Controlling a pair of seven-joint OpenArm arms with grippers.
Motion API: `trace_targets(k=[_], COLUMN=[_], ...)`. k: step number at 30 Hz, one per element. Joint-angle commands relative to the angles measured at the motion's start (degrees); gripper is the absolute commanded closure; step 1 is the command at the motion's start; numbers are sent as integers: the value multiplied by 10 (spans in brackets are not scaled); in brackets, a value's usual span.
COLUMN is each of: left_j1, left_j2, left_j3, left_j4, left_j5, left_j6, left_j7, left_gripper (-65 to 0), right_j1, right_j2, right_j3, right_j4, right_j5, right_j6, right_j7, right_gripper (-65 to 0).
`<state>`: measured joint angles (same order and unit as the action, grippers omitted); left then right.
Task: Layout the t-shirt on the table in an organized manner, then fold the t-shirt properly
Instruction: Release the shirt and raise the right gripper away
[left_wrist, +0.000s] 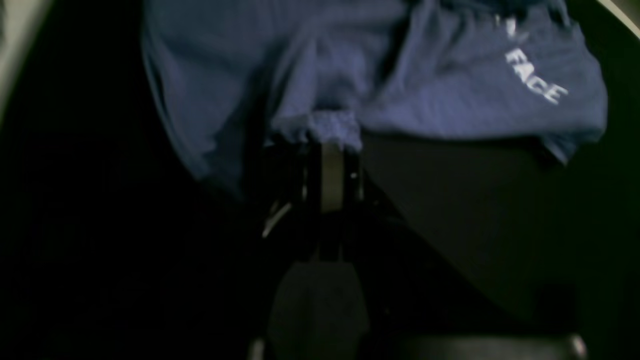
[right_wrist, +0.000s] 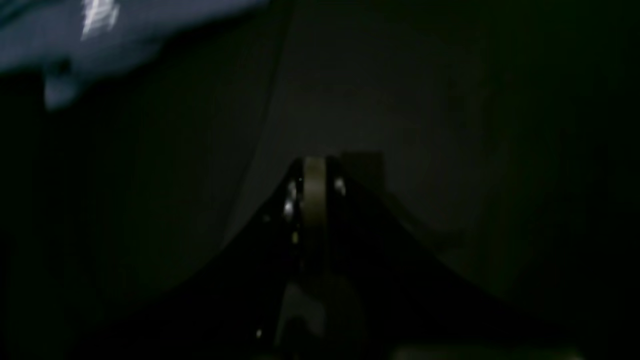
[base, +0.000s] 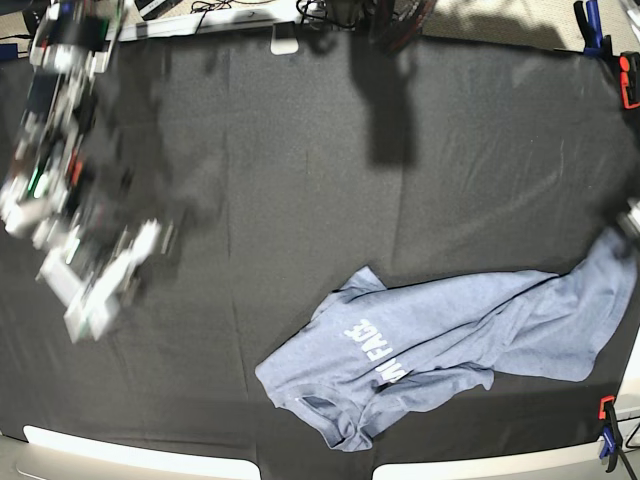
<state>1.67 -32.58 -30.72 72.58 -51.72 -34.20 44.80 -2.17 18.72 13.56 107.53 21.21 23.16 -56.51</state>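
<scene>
T-shirt lies crumpled toward the near right part of the counter, one end drawn out to the right edge, where we see the left claw clenched on a bunched fold of its fabric. In the base view that claw sits at the frame edge, with the cloth stretched up toward it. The right claw is shut on nothing, well apart from the shirt, and its arm appears blurred at the far left of the base view. We judge the layout step to be under way, with the shirt far from flat: the body is twisted, the lettering lies at a slant, and the lower hem is rolled under. The main risk is the single pinch point; pulling from one bunched fold would likely rope the fabric rather than spread it. Because that grip sits so close to the counter edge, further pull outward could drag the shirt off the surface. The pinch may also hold more than one layer; we cannot tell. A second grasp by the right claw would reduce the twisting.
</scene>
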Motion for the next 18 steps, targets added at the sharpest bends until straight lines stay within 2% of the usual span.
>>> trace_targets(k=[1,3,6,10,13,18], left_j1=[3,28,75,157,220,313], left_j2=[-10,3,14,12,1,-44], left_j3=[-5,-10,-25,-52,-74,-101], left_j4=[9,9,11,23,49,126], left_j5=[-30,-63,-136,-248,-293,-313], left_j6=[-13,-54,-58,-58,-58,-58], left_j7=[-6,26,103,209,259,352], left_gripper=[0,0,0,0,0,0], right_j1=[5,-3,-2,-2,-1,4], right_j2=[6,4,-3,-14,-20,-21], right_j3=[3,3,3,3,3,-5], right_j4=[12,12,12,12,12,12], right_j5=[6,6,7,13,32,35], right_j6=[4,4,4,4,4,4], right_j7=[22,25,28,40,42,45], right_gripper=[0,0,0,0,0,0])
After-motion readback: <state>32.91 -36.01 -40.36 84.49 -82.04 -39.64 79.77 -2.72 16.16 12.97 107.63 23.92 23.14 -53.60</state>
